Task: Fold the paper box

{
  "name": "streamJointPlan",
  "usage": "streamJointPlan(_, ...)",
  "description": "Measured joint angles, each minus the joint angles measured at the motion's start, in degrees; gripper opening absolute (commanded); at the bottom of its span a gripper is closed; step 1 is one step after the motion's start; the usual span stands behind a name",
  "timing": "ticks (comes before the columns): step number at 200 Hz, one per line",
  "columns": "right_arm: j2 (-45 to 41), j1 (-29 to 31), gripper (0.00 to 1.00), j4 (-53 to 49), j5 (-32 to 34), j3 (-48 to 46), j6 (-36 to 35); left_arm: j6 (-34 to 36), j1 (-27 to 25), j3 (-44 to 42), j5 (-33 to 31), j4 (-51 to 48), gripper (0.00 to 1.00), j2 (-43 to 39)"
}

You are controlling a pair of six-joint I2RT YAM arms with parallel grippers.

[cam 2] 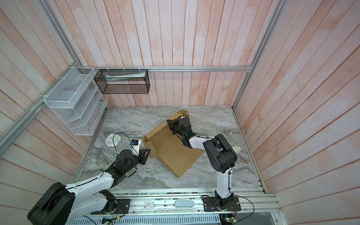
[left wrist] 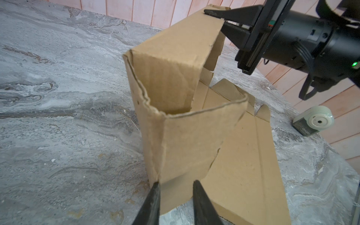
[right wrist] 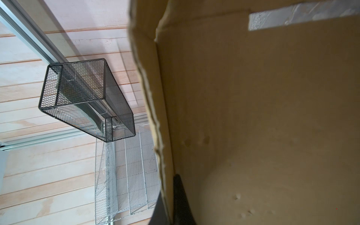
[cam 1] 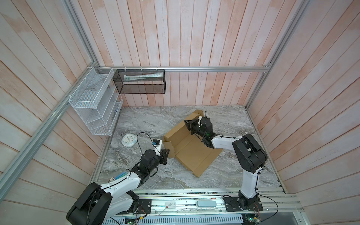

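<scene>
**One wall up, most of the box flat**

The left gripper's [left wrist: 176, 183] fingers [left wrist: 153, 202] stand a narrow gap apart at the foot of a bent-round corner flap, whose face shows between them. One finger touches the flap's fold, but I cannot tell whether anything is gripped. The right gripper [left wrist: 214, 19] is closed, pinching the top edge of the long side wall near its far end. Its wrist view shows the cardboard edge running down between the dark fingers.

Out from there, the box [cam 1: 194, 153] lies skew in the middle of the table [cam 1: 148, 120], between the two arms. In both top views the wall on its far-left side stands upright. The short flap at that wall's near end is turned in across the corner, also upright though a little bowed. The rest lies flat on the table: the base panel, the wide panel beyond the crease toward the right arm, and the narrow strips along the outer edges. A clock [cam 1: 128, 140] sits apart to the left.

I judge the task to be in its early to middle part, with one wall and one corner flap raised. Left to do are the opposite wall, the end walls with their tabs tucked, and the lid folded over and closed. Nothing looks locked, so the raised wall would likely fall if let go.
</scene>
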Motion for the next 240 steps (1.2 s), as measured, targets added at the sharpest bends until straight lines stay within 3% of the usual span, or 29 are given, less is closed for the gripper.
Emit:
streamJointPlan(114, 0.1, 0.2, 0.0, 0.1, 1.2, 0.2, 0.2, -0.3, -4.1, 5.4, -6.2, -0.2, 0.35, 6.1)
streamJointPlan(240, 0.1, 0.3, 0.0, 1.0, 2.3, 0.1, 0.2, -1.9, -5.4, 7.9, -16.9, -1.1, 0.27, 10.3)
